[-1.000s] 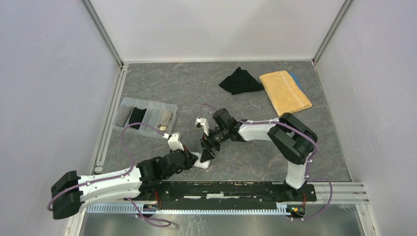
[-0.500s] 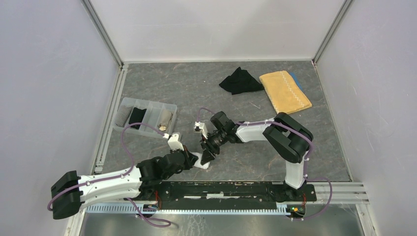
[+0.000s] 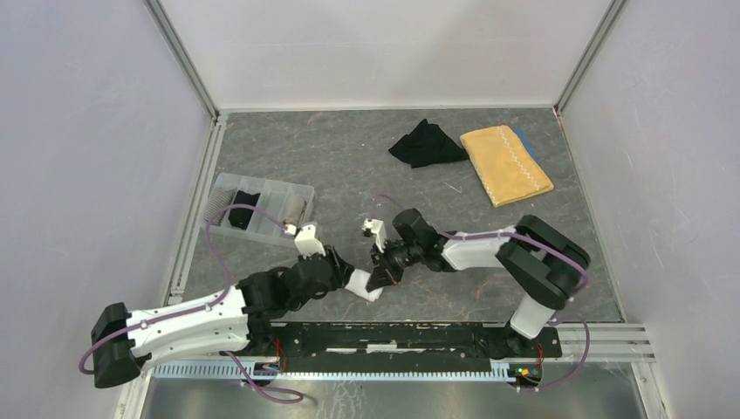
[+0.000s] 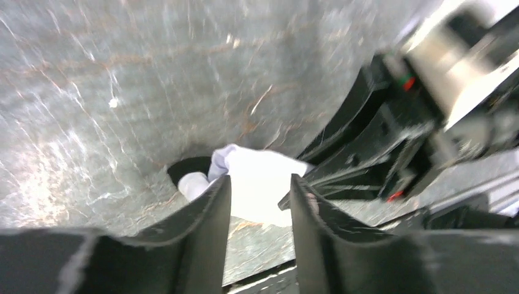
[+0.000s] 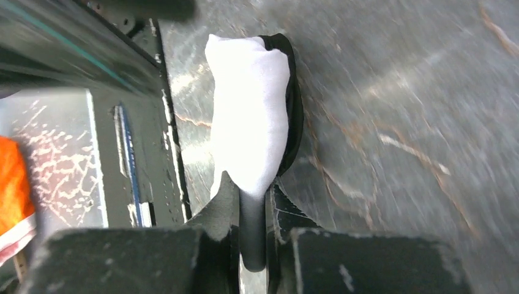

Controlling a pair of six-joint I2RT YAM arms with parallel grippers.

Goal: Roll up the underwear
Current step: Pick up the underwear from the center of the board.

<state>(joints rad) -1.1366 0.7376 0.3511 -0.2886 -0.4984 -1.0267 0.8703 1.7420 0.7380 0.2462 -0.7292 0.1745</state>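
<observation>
Near the front edge of the desk, just ahead of the arm bases, we see the white underwear lying as a short, tight bundle, with only our right hand on it. Our right hand is closed on one narrow end of the bundle, its fingers close together and pinching the cloth. Our left hand has its fingers parted, and white cloth shows between the tips, but they are raised clear of it. Far back on the desk the black underwear lies crumpled just beside the yellow towel. The clear tray sits at the left, well apart from the bundle.
</observation>
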